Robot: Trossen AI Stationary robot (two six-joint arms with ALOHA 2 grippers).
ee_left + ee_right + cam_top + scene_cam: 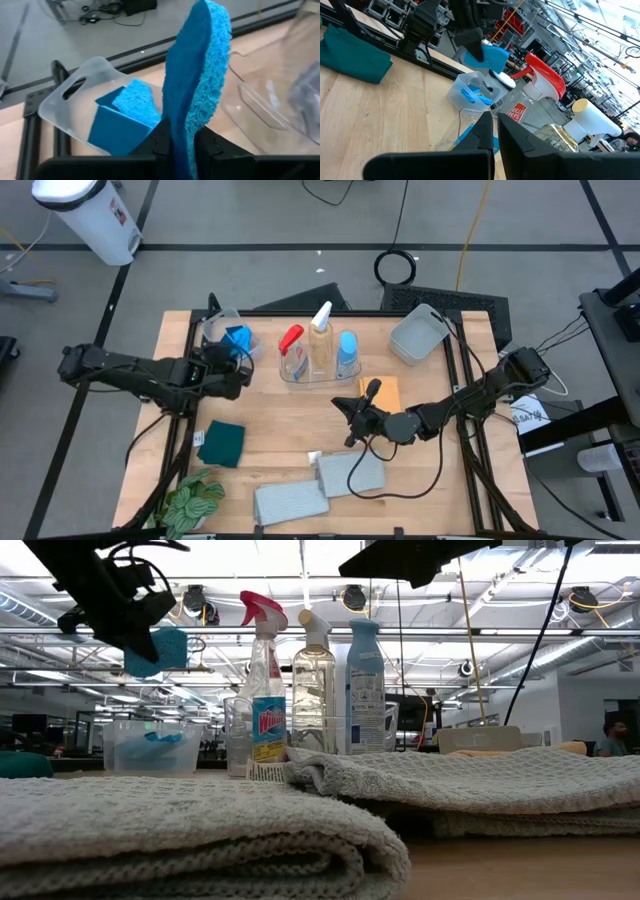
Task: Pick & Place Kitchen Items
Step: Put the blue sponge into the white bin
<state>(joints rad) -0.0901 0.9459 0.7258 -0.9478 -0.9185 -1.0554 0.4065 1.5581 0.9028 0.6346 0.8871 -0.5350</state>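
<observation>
My left gripper (232, 358) is shut on a blue sponge (197, 75) and holds it in the air beside the clear tub (65, 100) at the table's far left. That tub has other blue items (122, 117) in it. In the low view the sponge (160, 648) hangs well above the tub (150, 745). My right gripper (348, 420) is shut and empty, and it hovers near the table's middle, beside the orange sponge (382, 393). The red-trigger (291, 338), white-trigger (321, 320) and blue-capped (347, 350) bottles stand in a clear tray. My left gripper pinches the blue sponge's lower end (182, 132) between its two fingers, which press on the sponge's two broad faces. The sponge stands up past the fingertips (212, 145) on edge. It is lifted clear of the table and of the tub.
A grey tub (418, 335) stands at the far right. A teal cloth (222, 443) lies at the near left. Two grey folded towels (350, 473) (290, 502) lie near the front edge. A green plant (190, 505) sits at the near left corner.
</observation>
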